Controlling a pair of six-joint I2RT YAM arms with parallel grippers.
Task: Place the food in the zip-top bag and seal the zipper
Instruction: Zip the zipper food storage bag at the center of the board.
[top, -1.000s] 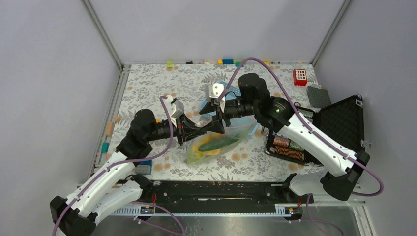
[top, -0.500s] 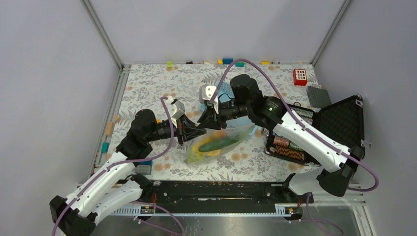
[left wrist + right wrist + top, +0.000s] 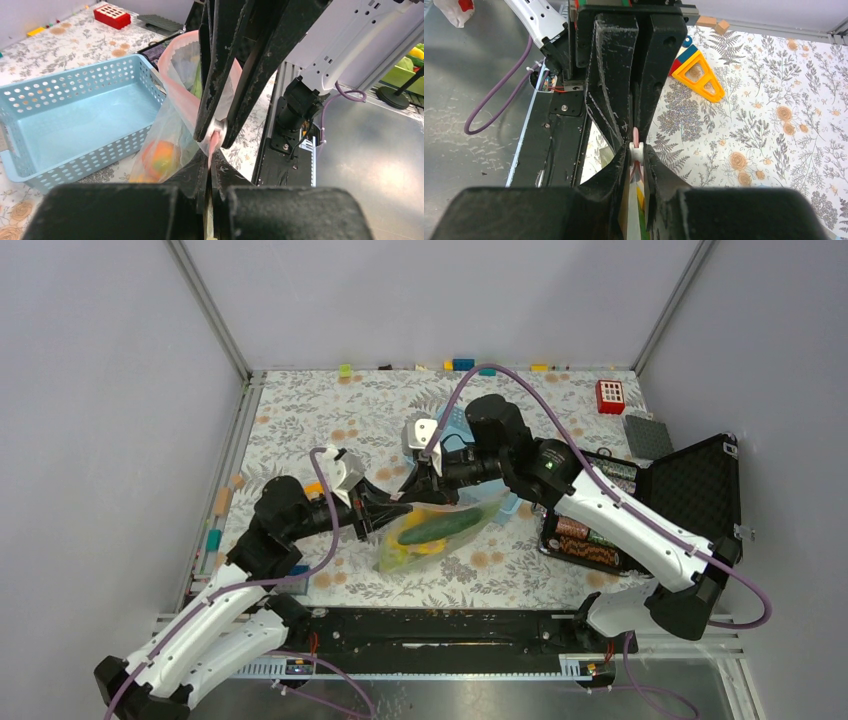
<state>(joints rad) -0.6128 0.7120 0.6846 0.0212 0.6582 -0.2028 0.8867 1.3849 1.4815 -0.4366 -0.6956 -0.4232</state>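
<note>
Two arms joined tip to tip at the zipper [image 3: 636,136] of one zip-top bag [image 3: 485,512]
The left gripper [image 3: 385,508] is stretched out to the right and the right gripper [image 3: 416,488] is folded back to the left, the left pinched shut on the pink strip, the right closed on the white slider. The bag is hung just right of both, with one green cucumber [image 3: 440,527] and one orange-green fruit [image 3: 160,157] seen inside

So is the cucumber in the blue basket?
No, the cucumber lies inside the clear bag, not in the basket.
</note>
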